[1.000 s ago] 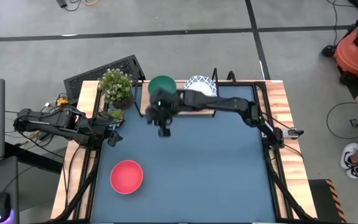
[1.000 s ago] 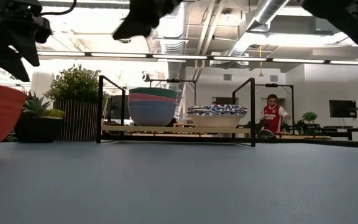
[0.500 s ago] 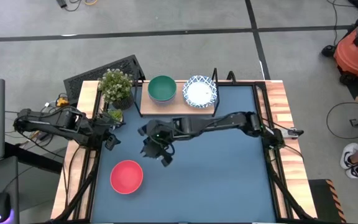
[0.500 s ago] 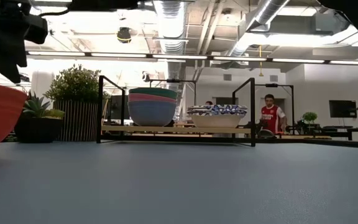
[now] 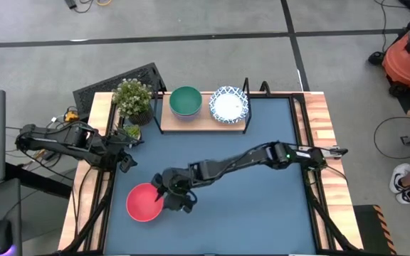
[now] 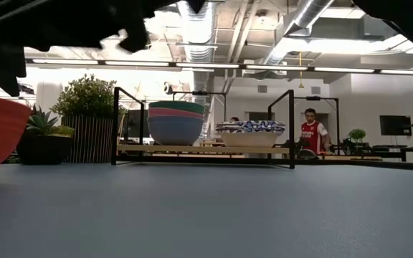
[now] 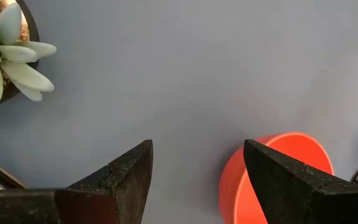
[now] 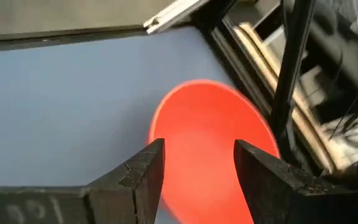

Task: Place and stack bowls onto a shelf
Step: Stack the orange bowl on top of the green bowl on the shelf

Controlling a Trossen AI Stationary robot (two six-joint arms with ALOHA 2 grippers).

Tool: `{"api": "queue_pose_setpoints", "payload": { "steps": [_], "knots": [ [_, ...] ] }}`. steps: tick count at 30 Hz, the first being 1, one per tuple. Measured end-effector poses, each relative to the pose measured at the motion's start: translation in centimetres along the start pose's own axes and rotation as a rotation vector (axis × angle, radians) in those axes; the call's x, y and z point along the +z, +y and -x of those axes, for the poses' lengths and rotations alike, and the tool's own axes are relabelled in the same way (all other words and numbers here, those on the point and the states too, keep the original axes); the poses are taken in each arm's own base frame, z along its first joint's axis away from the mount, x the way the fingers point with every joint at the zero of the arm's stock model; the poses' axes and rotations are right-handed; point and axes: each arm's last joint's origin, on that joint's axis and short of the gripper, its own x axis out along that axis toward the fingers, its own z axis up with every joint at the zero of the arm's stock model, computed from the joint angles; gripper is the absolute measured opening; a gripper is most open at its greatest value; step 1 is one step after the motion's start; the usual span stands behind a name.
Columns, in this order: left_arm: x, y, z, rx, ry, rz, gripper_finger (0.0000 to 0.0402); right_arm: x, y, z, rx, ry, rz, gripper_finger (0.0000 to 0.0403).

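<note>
Bright ceiling strip lights glare in the low view; wrist views blur at edges.

high: overhead, down | low: table-level, across | wrists: close, share red bowl

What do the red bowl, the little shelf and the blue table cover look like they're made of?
The red bowl looks like smooth, matte plastic or glazed ceramic: one even colour, no pattern; I cannot tell which. The shelf has a pale board with a wood look, on thin black rods that seem to be metal wire. The blue mat appears soft and dull, like rubber or foam, with no glare.
</note>
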Motion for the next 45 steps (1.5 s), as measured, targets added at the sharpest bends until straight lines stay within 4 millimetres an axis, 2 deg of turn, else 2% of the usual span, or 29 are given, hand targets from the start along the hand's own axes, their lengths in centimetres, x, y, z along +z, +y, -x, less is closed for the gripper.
{"api": "queue_pose_setpoints", "payload": {
  "steps": [8, 19, 23, 29, 39, 45],
  "knots": [
    [0.0, 0.0, 0.0, 0.0, 0.001, 0.002, 0.0235, -1.3, 1.6, -2.2, 0.035, 0.023, 0.024, 0.0215],
    [0.0, 0.0, 0.0, 0.005, -0.008, 0.01, 0.0235, -2.6, 1.3, -1.9, 0.067, 0.076, 0.022, 0.0213],
    [0.0, 0.0, 0.0, 0.006, -0.01, 0.01, 0.0235, -4.1, 2.1, -2.9, 0.105, 0.125, 0.018, 0.02],
    [0.0, 0.0, 0.0, 0.007, -0.012, 0.017, 0.0235, -4.0, 2.6, -3.3, 0.033, 0.243, 0.15, 0.0158],
    [0.0, 0.0, 0.0, 0.007, -0.012, 0.018, 0.0235, -3.7, 1.6, -2.7, -0.004, 0.289, 0.087, 0.003],
    [0.0, 0.0, 0.0, 0.007, -0.012, 0.02, 0.0235, -2.1, 0.3, -1.0, -0.007, 0.344, -0.06, 0.0028]
  ]
}}
